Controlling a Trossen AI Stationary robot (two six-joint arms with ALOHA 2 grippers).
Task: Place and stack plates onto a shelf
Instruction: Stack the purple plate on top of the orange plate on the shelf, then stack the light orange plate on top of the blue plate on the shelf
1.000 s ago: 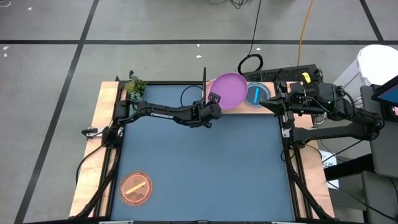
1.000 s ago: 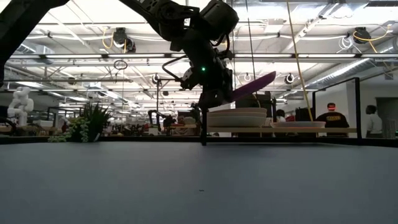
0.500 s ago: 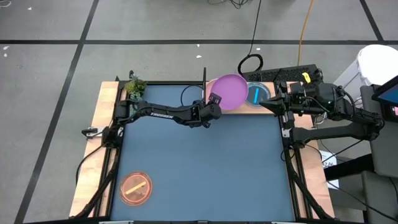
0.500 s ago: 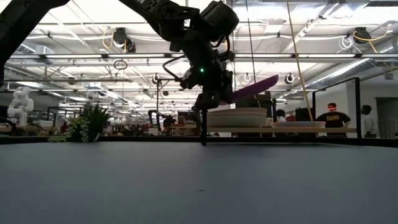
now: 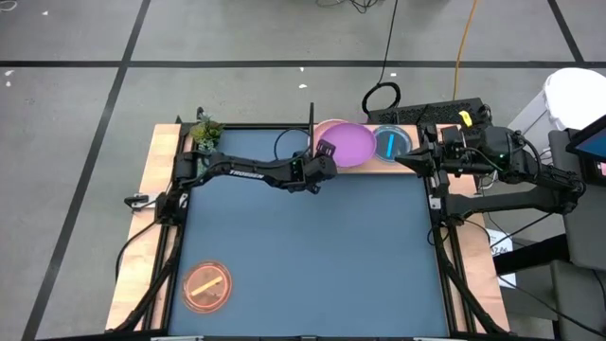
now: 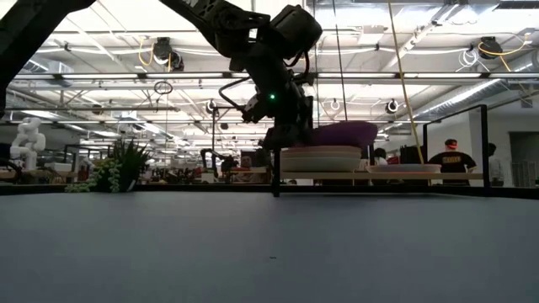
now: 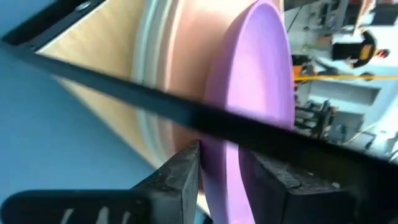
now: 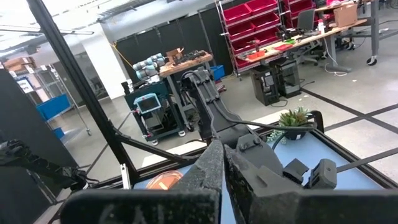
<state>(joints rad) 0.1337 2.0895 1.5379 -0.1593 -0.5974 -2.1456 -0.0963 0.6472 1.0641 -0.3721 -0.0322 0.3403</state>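
The purple plate (image 5: 352,144) (image 6: 345,132) lies about level on a stack of larger plates (image 6: 320,158), pink (image 7: 186,74) among them. The stack stands on the light wooden shelf (image 5: 417,163), by its black upright panel (image 5: 311,121). My left gripper (image 5: 327,153) (image 7: 224,155) is at the plate's left rim, open, one finger on each side of it. A dark dish (image 5: 389,142) sits on the shelf to the stack's right. An orange dish (image 5: 207,286) lies on the blue mat, near left. My right gripper (image 5: 405,157) (image 8: 224,168) waits shut, above the shelf's right end. My left gripper has the purple plate's left rim (image 7: 221,171) between its two fingers, which slant down from the table's left and near side. The jaws stand a little apart; I cannot tell whether either finger touches the rim. The plate rests on the stack.
A small potted plant (image 5: 204,133) stands at the table's far left corner. A black cable loop (image 5: 382,96) lies on the floor behind the shelf. The blue mat (image 5: 312,246) between the arms has free room. People show in the room beyond (image 6: 446,158).
The purple plate, tilted a second ago with its right rim raised, has tipped down and now lies about level on the stack. Its left rim has stayed at my left gripper.
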